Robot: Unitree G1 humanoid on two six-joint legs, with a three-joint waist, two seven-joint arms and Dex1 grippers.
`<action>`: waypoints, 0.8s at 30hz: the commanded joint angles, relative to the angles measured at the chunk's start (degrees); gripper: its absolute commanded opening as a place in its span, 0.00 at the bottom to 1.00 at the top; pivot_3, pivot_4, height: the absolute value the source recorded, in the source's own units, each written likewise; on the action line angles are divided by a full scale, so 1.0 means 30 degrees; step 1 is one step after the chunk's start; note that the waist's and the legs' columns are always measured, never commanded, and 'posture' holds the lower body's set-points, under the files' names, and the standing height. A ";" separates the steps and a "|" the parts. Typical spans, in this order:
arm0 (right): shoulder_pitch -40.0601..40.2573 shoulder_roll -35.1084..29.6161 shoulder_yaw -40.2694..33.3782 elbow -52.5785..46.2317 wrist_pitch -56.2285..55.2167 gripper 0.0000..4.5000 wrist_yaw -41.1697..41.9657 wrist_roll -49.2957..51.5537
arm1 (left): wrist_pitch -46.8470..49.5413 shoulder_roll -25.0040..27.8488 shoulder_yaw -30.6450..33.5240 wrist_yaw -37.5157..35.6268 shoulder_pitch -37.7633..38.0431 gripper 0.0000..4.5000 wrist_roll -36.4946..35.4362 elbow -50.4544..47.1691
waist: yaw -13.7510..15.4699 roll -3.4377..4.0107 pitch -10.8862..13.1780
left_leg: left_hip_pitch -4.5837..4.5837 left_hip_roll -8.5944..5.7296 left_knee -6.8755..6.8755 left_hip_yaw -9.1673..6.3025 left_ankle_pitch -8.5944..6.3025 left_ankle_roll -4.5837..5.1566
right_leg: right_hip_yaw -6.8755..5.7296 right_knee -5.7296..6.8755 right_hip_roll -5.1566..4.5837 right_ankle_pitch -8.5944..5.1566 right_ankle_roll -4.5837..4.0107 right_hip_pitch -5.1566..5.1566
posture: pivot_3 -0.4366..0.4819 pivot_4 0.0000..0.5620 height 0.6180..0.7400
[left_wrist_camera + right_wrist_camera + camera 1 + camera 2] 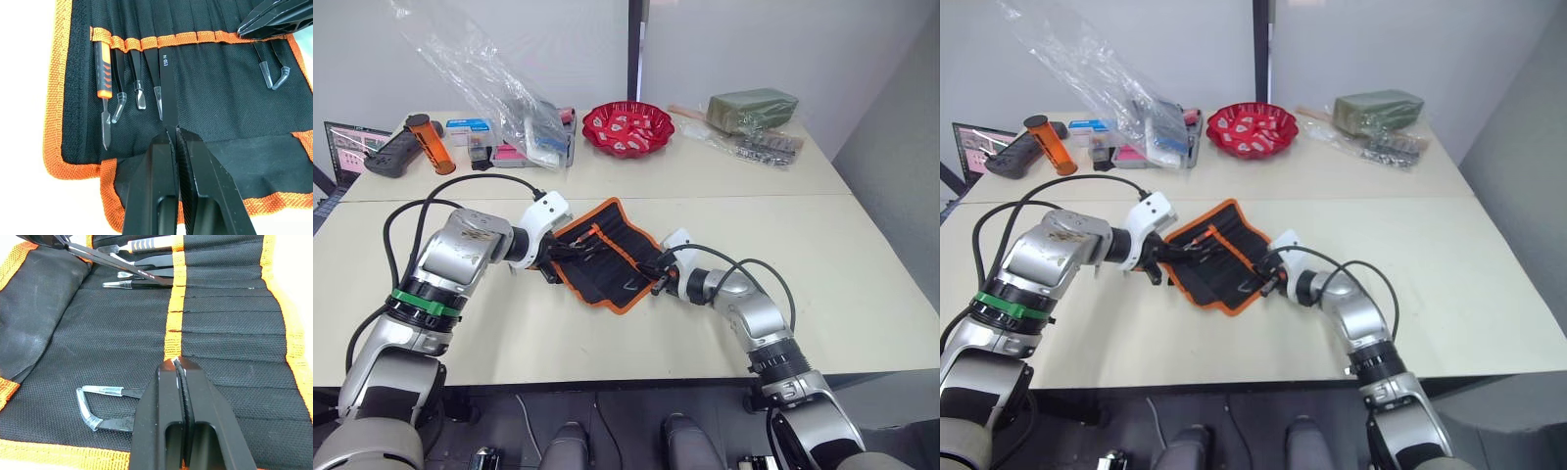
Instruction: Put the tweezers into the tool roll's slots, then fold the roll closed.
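Observation:
The tool roll [610, 257] lies open on the table between my arms, black with orange edging. My left gripper [172, 131] is shut on one black pair of tweezers [165, 83], whose far end sits at the orange band of the slots [195, 37]. Three more capped tweezers [139, 90] and an orange-handled blade [101, 63] stand in neighbouring slots. My right gripper [176, 361] is shut, its tips resting on the orange slot band [174, 308] with nothing seen between them. Two tweezers, one with a bent tip, sit in slots beside it.
At the back of the table stand a red bowl [628, 127], a clear plastic bag [480, 69] over small boxes, an orange cylinder [431, 144], a black controller [386, 154] and a green block [751, 106]. Bare tabletop lies to the right [862, 264].

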 commanded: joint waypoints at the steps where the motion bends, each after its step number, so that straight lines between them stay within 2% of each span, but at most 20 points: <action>1: 0.0587 0.0111 0.0567 0.0578 0.0976 0.00 0.0074 -0.0521 | -0.0552 -0.0129 -0.0055 -0.0044 -0.0057 0.00 0.0358 0.0325 | -0.0007 0.0000 0.0000 | 0.0002 0.0003 -0.0004 0.0000 0.0000 0.0001 | 0.0000 0.0003 0.0004 0.0000 0.0000 -0.0002 | 0.48 0.27 1.00; 10: 0.1136 -0.0012 0.0848 -0.0232 0.1695 0.00 0.0186 -0.0671 | -0.1372 -0.0856 -0.0300 0.0035 -0.0559 0.00 0.1161 0.1495 | 0.0038 0.0001 -0.0006 | 0.0050 -0.0004 -0.0003 -0.0002 -0.0001 0.0001 | 0.0001 0.0011 -0.0002 -0.0002 0.0003 0.0055 | 0.48 0.27 1.00; 24: 0.1232 -0.0046 0.0992 -0.0336 0.1906 0.00 0.0333 -0.0842 | -0.0926 -0.0336 -0.0220 -0.0452 -0.0849 0.00 0.1549 0.1148 | -0.0001 0.0001 -0.0006 | 0.0117 -0.0002 -0.0018 -0.0012 -0.0004 0.0005 | 0.0000 -0.0029 0.0002 -0.0009 0.0014 0.0134 | 0.48 0.27 1.00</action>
